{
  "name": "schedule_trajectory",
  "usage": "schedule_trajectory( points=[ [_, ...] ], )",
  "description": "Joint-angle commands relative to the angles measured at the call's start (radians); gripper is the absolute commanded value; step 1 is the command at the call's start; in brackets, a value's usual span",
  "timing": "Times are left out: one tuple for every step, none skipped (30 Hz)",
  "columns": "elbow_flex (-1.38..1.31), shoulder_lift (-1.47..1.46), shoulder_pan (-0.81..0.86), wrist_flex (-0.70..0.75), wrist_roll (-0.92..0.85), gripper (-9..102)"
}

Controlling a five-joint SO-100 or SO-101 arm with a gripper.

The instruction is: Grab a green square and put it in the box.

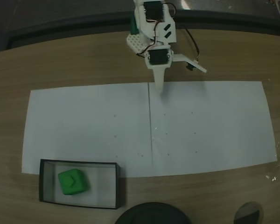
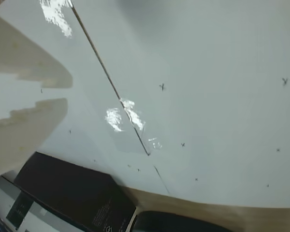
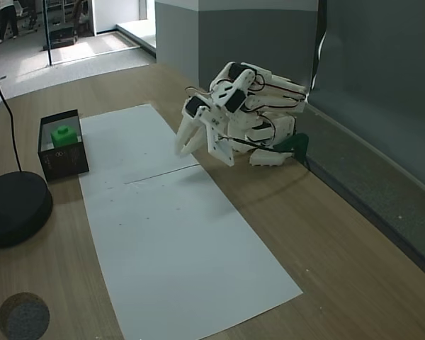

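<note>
The green square [image 1: 73, 181] lies inside the box [image 1: 79, 162], toward its left end, stud up. In another fixed view the green square [image 3: 64, 134] shows above the box's black wall [image 3: 64, 164] at the far left. My arm is folded back at the table's far edge, and my gripper [image 1: 158, 87] points down at the paper's seam, far from the box. Its white fingers [image 3: 178, 150] meet at the tips with nothing between them. In the wrist view the gripper [image 2: 67, 93] shows a thin slit, and the box's dark wall [image 2: 72, 188] sits low at the left.
A long white paper sheet [image 1: 200, 126] covers the wooden table. A round black disc [image 1: 151, 214] stands next to the box at the near edge, seen also as the disc [image 3: 14, 209] at the left. A small dark round spot [image 1: 248, 214] marks the table nearby.
</note>
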Motion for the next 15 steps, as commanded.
schedule_trajectory(
  points=[
    [-0.028, 0.023, 0.005, 0.066, -0.003, 0],
    [-0.032, 0.023, 0.005, 0.089, -0.003, 0],
    [-0.037, 0.023, 0.005, 0.11, -0.003, 0],
    [-0.044, 0.023, -0.002, 0.132, -0.003, 0],
    [-0.051, 0.023, -0.005, 0.156, -0.003, 0],
    [-0.052, 0.023, -0.005, 0.166, -0.003, 0],
    [-0.052, 0.023, -0.003, 0.164, 0.0, 0],
    [-0.052, 0.023, 0.0, 0.163, 0.002, 0],
    [-0.052, 0.023, 0.0, 0.163, 0.003, 0],
    [-0.052, 0.023, 0.0, 0.163, 0.003, 0],
    [-0.052, 0.023, 0.0, 0.163, 0.003, 0],
    [-0.052, 0.023, -0.003, 0.163, 0.002, 0],
    [-0.052, 0.023, -0.003, 0.163, 0.0, 0],
    [-0.052, 0.023, -0.003, 0.163, 0.0, 0],
    [-0.052, 0.023, -0.003, 0.163, 0.0, 0]
  ],
)
